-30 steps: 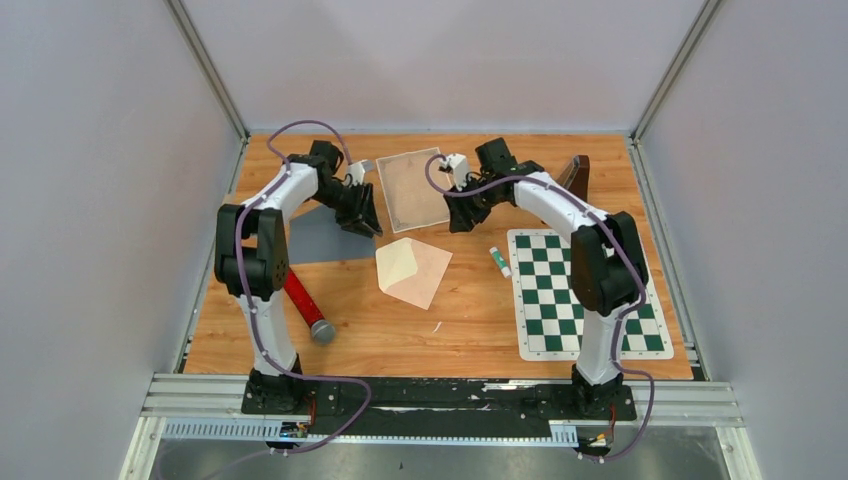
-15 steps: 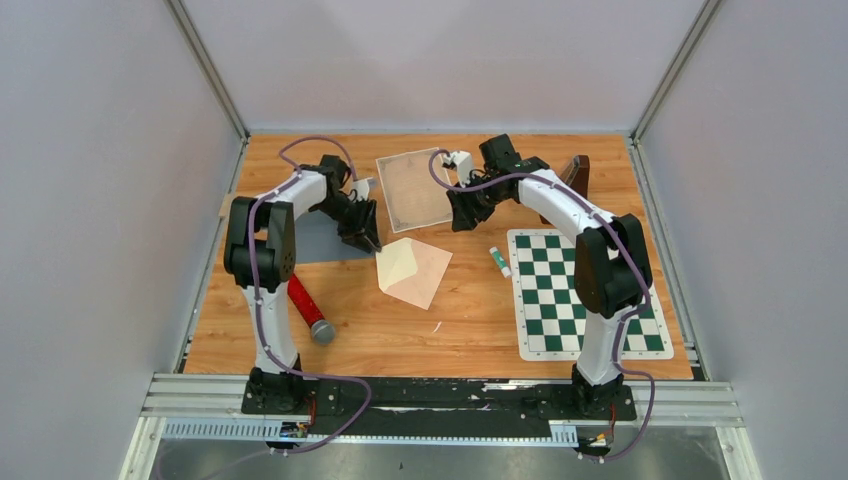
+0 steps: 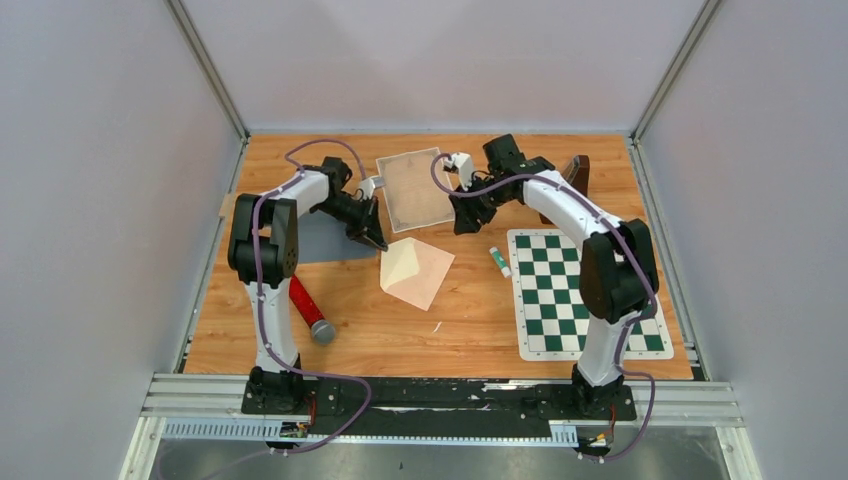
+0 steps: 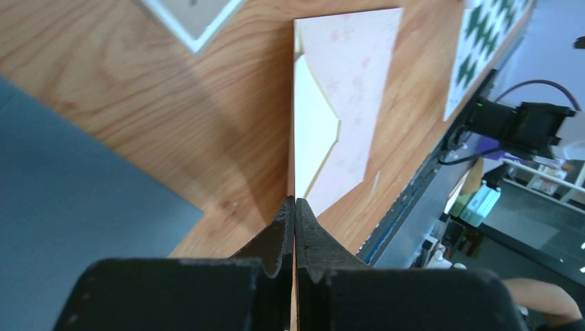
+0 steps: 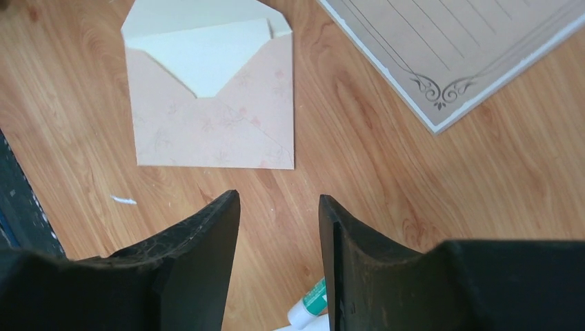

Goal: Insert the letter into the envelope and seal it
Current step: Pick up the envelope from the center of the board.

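Note:
The pink envelope [image 3: 425, 275] lies mid-table with its cream flap open, and it also shows in the right wrist view [image 5: 214, 131]. My left gripper [image 3: 380, 243] is shut on the envelope's left edge by the flap; in the left wrist view that edge [image 4: 295, 138] runs straight into the closed jaws [image 4: 294, 201]. A brownish lined sheet with a decorative border lies flat behind the envelope [image 5: 469, 48]. My right gripper [image 3: 462, 225] hangs open and empty over bare wood between sheet and envelope [image 5: 279, 200].
A glue stick [image 3: 499, 261] lies right of the envelope, beside a green chessboard mat [image 3: 585, 295]. A grey mat [image 3: 325, 240] sits under the left arm. A red microphone [image 3: 308, 310] lies near the left front. A brown object [image 3: 575, 175] stands at the back right.
My left gripper came down to the envelope's left edge and shut on it. The envelope shifted slightly to the right. The right arm has hardly moved.

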Tool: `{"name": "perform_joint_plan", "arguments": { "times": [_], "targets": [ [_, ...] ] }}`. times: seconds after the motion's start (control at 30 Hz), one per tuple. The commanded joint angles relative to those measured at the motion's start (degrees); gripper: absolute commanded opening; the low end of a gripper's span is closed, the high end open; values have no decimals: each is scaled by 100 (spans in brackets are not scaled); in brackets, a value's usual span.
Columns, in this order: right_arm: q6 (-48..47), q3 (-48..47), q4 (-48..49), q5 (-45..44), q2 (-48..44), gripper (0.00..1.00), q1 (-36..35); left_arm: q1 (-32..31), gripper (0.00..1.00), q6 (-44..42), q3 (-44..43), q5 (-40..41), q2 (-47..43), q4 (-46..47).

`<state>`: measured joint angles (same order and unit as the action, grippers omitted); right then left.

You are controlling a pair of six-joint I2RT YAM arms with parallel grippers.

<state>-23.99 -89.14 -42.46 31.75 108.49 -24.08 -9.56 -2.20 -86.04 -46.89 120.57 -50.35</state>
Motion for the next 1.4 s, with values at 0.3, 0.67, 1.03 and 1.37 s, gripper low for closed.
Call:
{"name": "perform_joint_plan", "arguments": {
  "times": [0.3,0.67,1.03,1.37],
  "targets": [
    [-5003,345,-828,919,-1493,53,-882,-841,0,159,-1147,-2993,-142,-205],
    [-6199,1912,-262,261,-2396,51,-1303,-1193,0,4215,-516,-3847,279,3161],
    [-5559,3222,1919,-322,-3174,52,-1436,-1371,0,7037,111,-3906,311,6093],
    [-5351,3320,2528,-801,-2796,52,-1482,-1417,0,7067,232,-3881,313,5741]
  ]
}}
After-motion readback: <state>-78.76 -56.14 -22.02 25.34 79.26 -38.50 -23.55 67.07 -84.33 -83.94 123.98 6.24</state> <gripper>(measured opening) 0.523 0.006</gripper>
